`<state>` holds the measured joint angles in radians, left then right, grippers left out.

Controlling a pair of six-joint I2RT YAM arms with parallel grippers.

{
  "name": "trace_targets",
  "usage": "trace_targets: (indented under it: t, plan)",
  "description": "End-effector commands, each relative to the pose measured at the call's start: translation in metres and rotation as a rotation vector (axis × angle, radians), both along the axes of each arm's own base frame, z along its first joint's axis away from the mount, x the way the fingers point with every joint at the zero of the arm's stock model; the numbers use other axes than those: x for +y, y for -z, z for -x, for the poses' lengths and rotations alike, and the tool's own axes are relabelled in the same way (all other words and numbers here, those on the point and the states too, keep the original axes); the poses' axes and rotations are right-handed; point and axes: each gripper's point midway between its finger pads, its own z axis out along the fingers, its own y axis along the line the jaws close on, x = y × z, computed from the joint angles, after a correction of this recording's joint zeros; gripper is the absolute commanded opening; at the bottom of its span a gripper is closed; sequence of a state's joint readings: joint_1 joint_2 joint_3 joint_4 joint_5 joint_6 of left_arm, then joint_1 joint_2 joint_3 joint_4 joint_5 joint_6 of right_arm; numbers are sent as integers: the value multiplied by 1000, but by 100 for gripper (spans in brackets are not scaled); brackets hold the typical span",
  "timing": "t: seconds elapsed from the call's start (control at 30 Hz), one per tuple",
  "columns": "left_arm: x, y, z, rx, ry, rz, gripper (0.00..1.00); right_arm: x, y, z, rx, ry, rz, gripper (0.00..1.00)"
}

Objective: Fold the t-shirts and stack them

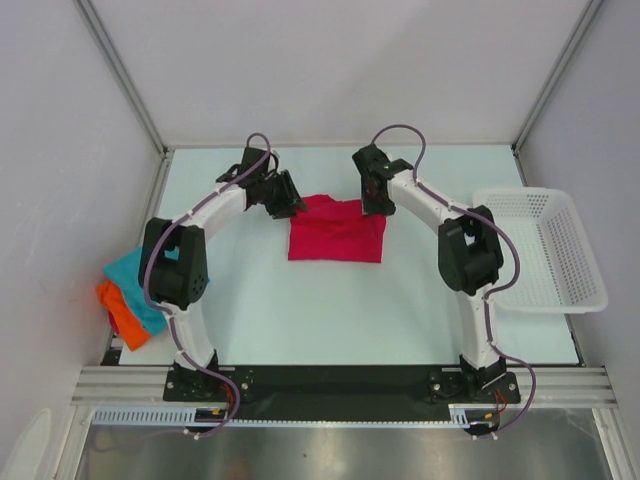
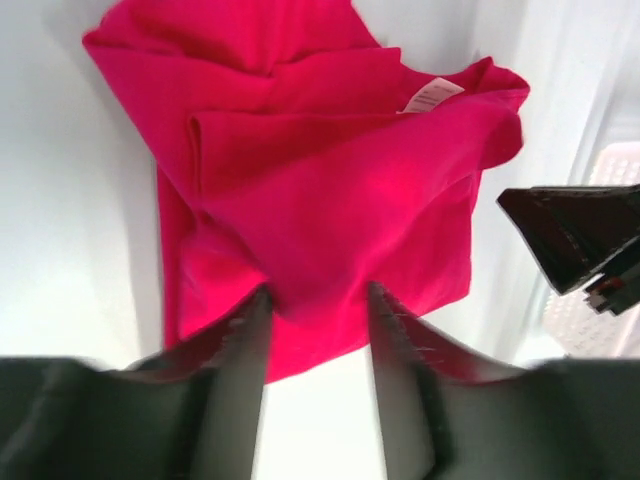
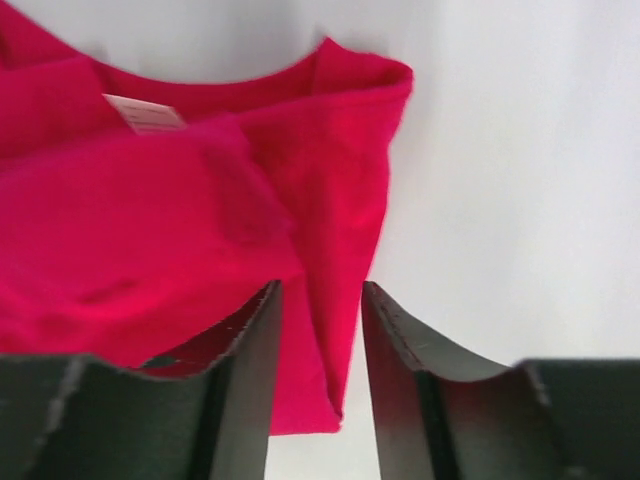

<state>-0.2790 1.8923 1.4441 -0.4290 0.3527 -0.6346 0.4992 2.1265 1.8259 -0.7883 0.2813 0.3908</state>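
In the overhead view, a crimson-pink shirt (image 1: 337, 232) is seen lying partly folded, as a rough rectangle, at the middle of the pale worktop (image 1: 320, 320), slightly toward the upper part of the frame. The left claw (image 1: 293, 206) is held at the shirt's upper left corner and the right claw (image 1: 374, 203) at its upper right corner.

In the left wrist view the left claw (image 2: 317, 290) is seen spread, its two dark fingers (image 2: 240, 345) set apart over the shirt's (image 2: 330, 200) lower edge, with red cloth showing in the gap. Whether the tips touch the cloth cannot be told. A white label (image 2: 432, 96) is seen inside the neckline at the upper right of that frame, and part of the other claw (image 2: 570, 235) is seen at the right edge.

In the right wrist view the right claw (image 3: 320, 287) is likewise spread, its fingers (image 3: 245, 350) standing apart over a folded side edge of the shirt (image 3: 150, 220). The label (image 3: 145, 112) lies at the upper left, beneath the curved collar.

A teal-blue shirt (image 1: 133, 283) and an orange shirt (image 1: 124, 314) are seen bunched together at the left edge of the worktop, the teal one partly over the orange one, well apart from both claws. A white mesh basket (image 1: 548, 250) is seen at the right edge of the worktop.
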Motion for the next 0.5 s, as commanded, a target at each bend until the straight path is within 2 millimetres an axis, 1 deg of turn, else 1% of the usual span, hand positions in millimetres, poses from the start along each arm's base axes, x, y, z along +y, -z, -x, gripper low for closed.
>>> trace_targets:
  t: [0.0, 0.03, 0.07, 0.13, 0.17, 0.2, 0.23, 0.27, 0.33, 0.43, 0.47]
  plan:
    - [1, -8, -3, -21, 24, 13, 66, -7, -21, -2, -24, -13, 12, 47]
    - [2, -8, -4, -27, 21, 8, 72, -7, -25, -2, -35, -10, 9, 48]
    - [3, -11, -2, -33, 21, 5, 75, -7, -32, 0, -48, -10, 0, 48]
    - [7, -15, -2, -43, 10, -11, 87, -5, -43, 2, -72, -15, -4, 49]
    - [9, -21, -1, -59, 6, -14, 88, -6, -54, 5, -95, -12, -7, 49]
    - [12, -24, -2, -67, -5, -24, 89, -4, -60, 7, -109, -18, -11, 50]
    - [13, -30, -1, -82, -7, -25, 91, 0, -66, 11, -119, -28, -15, 50]
    - [13, -32, 1, -85, -8, -26, 91, 2, -75, 13, -139, -31, -25, 50]
    - [13, -39, 3, -100, -7, -17, 92, 9, -80, 17, -152, -42, -39, 51]
    - [13, -29, 8, -85, -3, -10, 92, 24, -81, 22, -151, -69, -58, 52]
    - [13, -22, 12, -69, 2, -12, 92, 29, -78, 24, -146, -77, -61, 52]
